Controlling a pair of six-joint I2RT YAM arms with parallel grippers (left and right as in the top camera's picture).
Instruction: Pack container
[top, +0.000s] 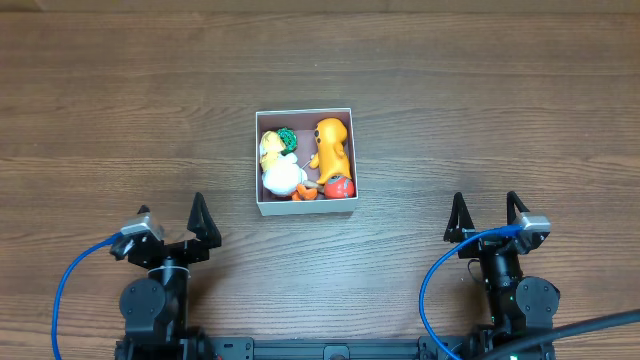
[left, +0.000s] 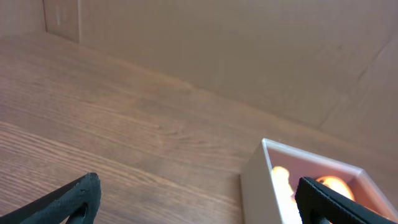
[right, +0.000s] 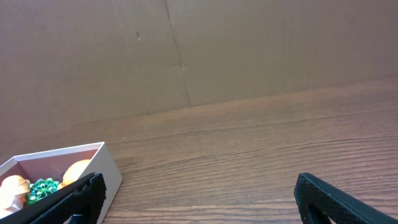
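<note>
The container, a square white-walled box with a pink-brown inside, sits at the table's middle. It holds an orange figure toy, a white and yellow duck toy, a green piece and a small red toy. My left gripper is open and empty near the front left, apart from the box. My right gripper is open and empty near the front right. The box also shows in the left wrist view and in the right wrist view.
The table is brown wood. A cardboard wall stands behind the table's far edge. Blue cables run beside both arm bases at the front.
</note>
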